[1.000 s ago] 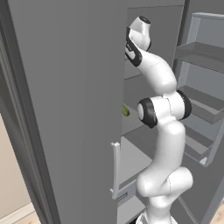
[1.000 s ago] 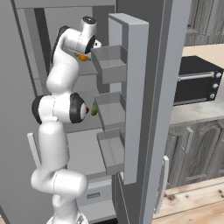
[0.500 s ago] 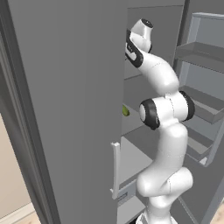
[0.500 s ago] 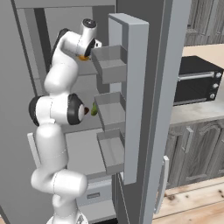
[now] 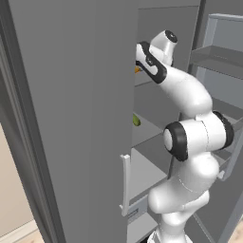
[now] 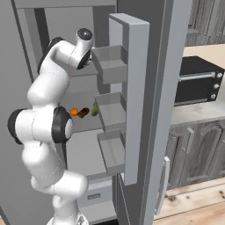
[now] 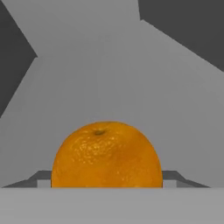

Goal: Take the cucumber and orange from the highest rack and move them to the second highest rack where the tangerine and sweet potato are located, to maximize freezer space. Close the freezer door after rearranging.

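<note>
The orange is held close in front of the hand camera, and a sliver of the orange shows beside the wrist. My gripper is closed on the orange, with a pale fingertip on each side of the fruit. The cucumber lies on the second highest rack next to the dark sweet potato and the tangerine. The cucumber also peeks out past the panel edge. The freezer door stands wide open.
Three lipped door trays project from the open door close to the arm's right. A tall grey panel with a pale handle walls off the left. A black microwave stands on the counter beyond the door.
The hand has eased slightly lower and back out of the top shelf with the orange. The foods on the second rack have not moved.
</note>
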Motion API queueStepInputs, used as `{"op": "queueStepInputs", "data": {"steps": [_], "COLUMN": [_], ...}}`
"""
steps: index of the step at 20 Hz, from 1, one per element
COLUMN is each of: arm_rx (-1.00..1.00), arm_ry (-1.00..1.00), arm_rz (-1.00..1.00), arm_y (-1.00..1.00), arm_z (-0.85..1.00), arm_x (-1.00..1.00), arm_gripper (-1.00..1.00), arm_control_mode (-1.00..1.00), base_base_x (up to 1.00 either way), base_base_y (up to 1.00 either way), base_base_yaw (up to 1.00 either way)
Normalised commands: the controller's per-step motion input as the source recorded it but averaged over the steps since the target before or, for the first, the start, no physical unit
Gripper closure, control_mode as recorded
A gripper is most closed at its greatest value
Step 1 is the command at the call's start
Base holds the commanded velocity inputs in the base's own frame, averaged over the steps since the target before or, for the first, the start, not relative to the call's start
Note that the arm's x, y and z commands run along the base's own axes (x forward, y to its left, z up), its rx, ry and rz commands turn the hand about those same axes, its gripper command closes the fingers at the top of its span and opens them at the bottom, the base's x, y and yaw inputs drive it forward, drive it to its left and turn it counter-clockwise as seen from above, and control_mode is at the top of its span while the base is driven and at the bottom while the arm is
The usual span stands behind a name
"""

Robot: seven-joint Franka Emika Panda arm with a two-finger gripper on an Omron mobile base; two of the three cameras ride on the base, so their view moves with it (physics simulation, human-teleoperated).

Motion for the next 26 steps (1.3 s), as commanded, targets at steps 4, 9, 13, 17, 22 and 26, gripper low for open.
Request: {"op": "queueStepInputs", "data": {"steps": [4, 9, 13, 17, 22, 26], "arm_rx": [0.0, 0.0, 0.0, 0.0, 0.0, 0.0], "arm_ry": [0.0, -0.03, 0.0, 0.0, 0.21, 0.34], "arm_rz": [0.0, 0.0, 0.0, 0.0, -0.01, -0.01], "arm_y": [0.0, -0.01, 0.0, 0.0, -0.06, -0.15], "arm_z": [0.01, -0.11, -0.26, -0.45, -0.5, -0.54], "arm_x": [-1.0, -1.0, -1.0, -0.99, -0.64, -0.06], "arm_gripper": [1.0, 1.0, 1.0, 1.0, 1.0, 1.0], "arm_control_mode": [-1.0, -1.0, -1.0, -1.0, -1.0, -1.0], "base_base_x": [0.0, 0.0, 0.0, 0.0, 0.0, 0.0], "base_base_y": [0.0, 0.0, 0.0, 0.0, 0.0, 0.0], "base_base_yaw": [0.0, 0.0, 0.0, 0.0, 0.0, 0.0]}}
